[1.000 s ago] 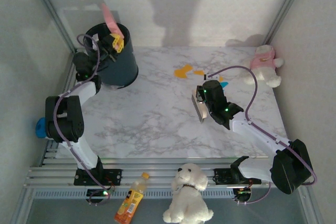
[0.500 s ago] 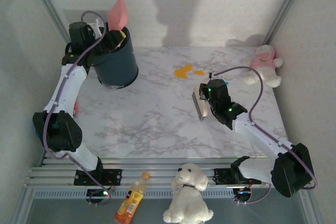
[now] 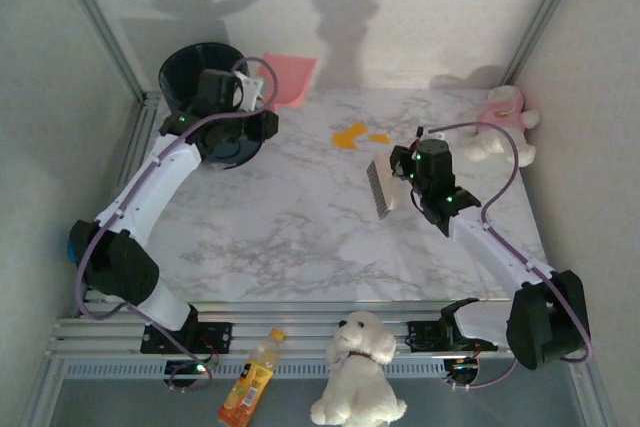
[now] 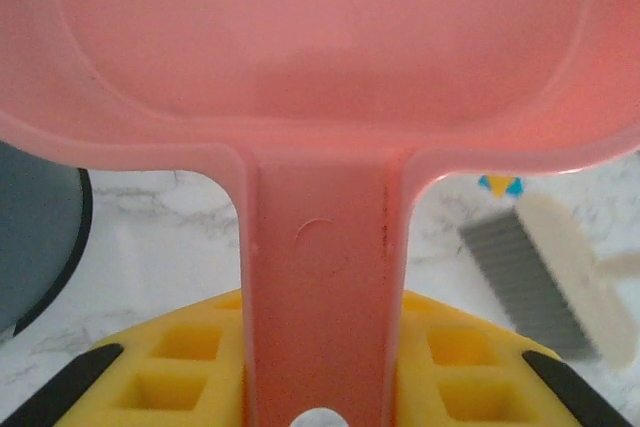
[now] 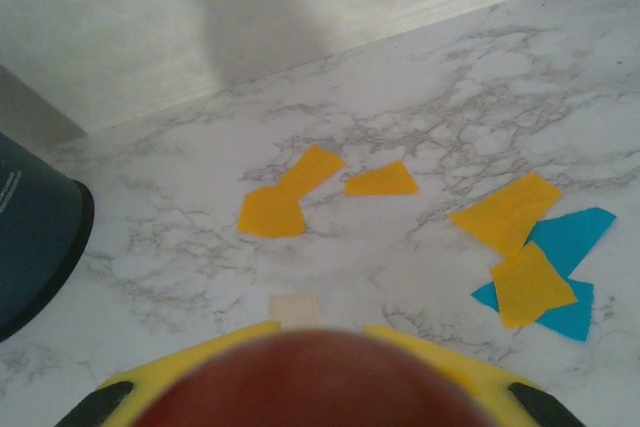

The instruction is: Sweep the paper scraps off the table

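The left gripper clamps the pink dustpan by its handle just beside the dark bin, and the right gripper grips a brush well off to the bin's right, where paper scraps lie on the table, so I'd judge a gathering pass is due: pan down beside them, brush pushing in.

Dark bin far-left; plush dog, bottle (front rail).
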{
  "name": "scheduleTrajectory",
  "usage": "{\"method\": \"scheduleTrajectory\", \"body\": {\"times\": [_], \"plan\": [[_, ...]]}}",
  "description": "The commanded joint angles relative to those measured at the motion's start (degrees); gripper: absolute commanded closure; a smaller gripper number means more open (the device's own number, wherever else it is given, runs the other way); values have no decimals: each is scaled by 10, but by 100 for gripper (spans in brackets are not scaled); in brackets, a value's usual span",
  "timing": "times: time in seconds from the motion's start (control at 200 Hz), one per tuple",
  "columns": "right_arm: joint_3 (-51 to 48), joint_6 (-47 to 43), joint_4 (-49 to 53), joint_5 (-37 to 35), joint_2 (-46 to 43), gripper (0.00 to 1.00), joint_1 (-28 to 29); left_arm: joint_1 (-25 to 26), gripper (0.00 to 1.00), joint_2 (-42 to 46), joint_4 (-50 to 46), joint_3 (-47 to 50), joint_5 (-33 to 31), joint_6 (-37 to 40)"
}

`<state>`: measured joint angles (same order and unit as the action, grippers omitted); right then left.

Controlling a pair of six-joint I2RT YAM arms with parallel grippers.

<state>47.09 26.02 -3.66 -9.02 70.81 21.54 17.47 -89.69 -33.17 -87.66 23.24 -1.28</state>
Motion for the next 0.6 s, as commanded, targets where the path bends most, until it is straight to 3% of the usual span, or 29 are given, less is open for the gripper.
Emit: {"method": "scheduleTrajectory", "body": {"times": [0.0,0.596], "plan": [[48,23,-50,49,33,100,-18,20,100,35,-10,43,-29,85],[292,117,-124,149,330,100,-65,98,100,60,-23,210,-82,179]]}}
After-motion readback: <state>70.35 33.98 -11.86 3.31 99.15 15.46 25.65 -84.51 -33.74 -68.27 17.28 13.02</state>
